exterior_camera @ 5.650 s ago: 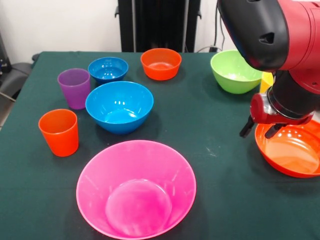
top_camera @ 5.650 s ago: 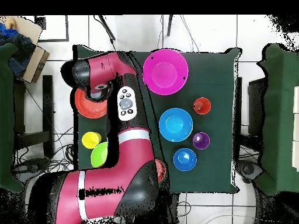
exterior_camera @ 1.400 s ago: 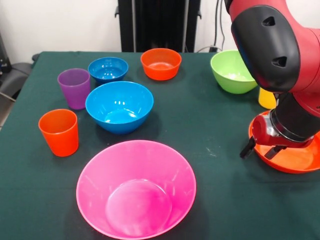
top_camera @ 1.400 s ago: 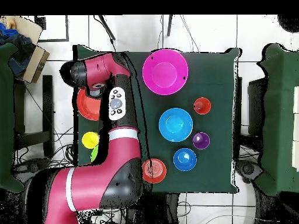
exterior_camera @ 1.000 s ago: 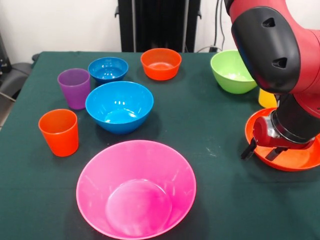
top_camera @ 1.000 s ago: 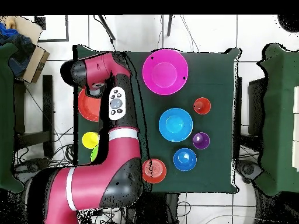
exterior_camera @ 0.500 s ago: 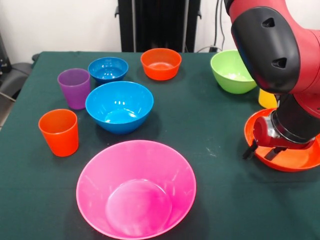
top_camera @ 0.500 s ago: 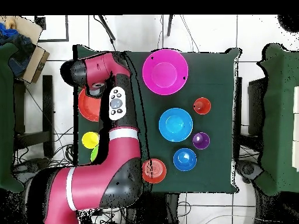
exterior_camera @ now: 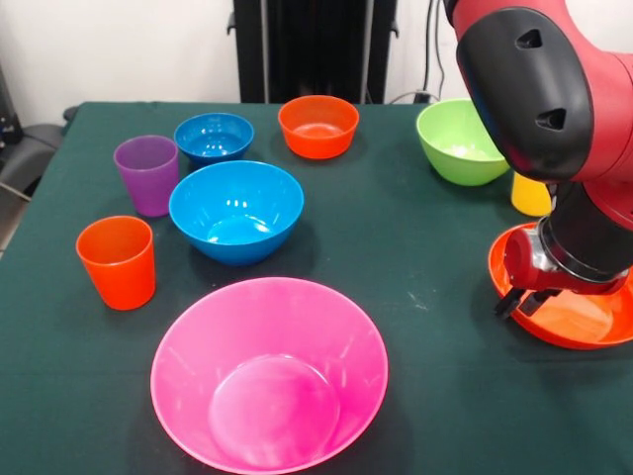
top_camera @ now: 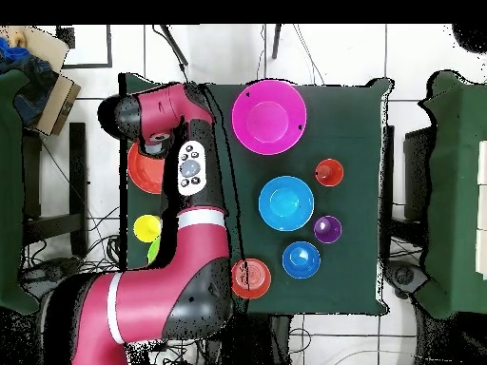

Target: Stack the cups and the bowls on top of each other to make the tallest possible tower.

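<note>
The arm [exterior_camera: 554, 89] comes down over the right side of the worktop [exterior_camera: 396, 247]. The pink bowl [exterior_camera: 269, 373] sits nearest the front, in the middle. The big orange bowl [exterior_camera: 579, 322] lies at the right edge, under the wrist. The tool [exterior_camera: 521, 301] is at that bowl's left rim, its dark fingers [exterior_camera: 508, 303] close together on the rim, clenched on it. The medium blue bowl [exterior_camera: 235, 211] stands left of centre. The green bowl [exterior_camera: 461, 141] is far right. The small orange bowl [exterior_camera: 317, 126] and small blue bowl [exterior_camera: 214, 138] stand along the far side. The orange cup [exterior_camera: 118, 262] and purple cup [exterior_camera: 147, 174] stand at the left. The yellow cup [exterior_camera: 530, 195] is just behind the big orange bowl.
</note>
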You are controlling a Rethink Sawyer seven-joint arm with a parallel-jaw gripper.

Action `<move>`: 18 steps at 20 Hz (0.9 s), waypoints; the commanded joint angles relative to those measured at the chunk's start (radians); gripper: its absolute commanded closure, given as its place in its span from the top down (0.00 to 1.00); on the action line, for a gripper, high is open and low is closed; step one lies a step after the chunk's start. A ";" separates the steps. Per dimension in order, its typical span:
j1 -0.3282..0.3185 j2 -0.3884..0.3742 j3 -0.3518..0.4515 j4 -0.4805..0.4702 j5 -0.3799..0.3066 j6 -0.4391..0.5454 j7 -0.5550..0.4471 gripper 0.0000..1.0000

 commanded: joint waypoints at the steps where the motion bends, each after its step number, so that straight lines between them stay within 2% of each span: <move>1: 0.008 0.033 0.041 0.010 -0.011 -0.066 0.094 0.00; 12: 0.002 0.032 0.036 0.006 -0.008 -0.071 0.080 0.00; 18: -0.012 -0.002 0.036 0.023 0.007 -0.044 0.060 0.00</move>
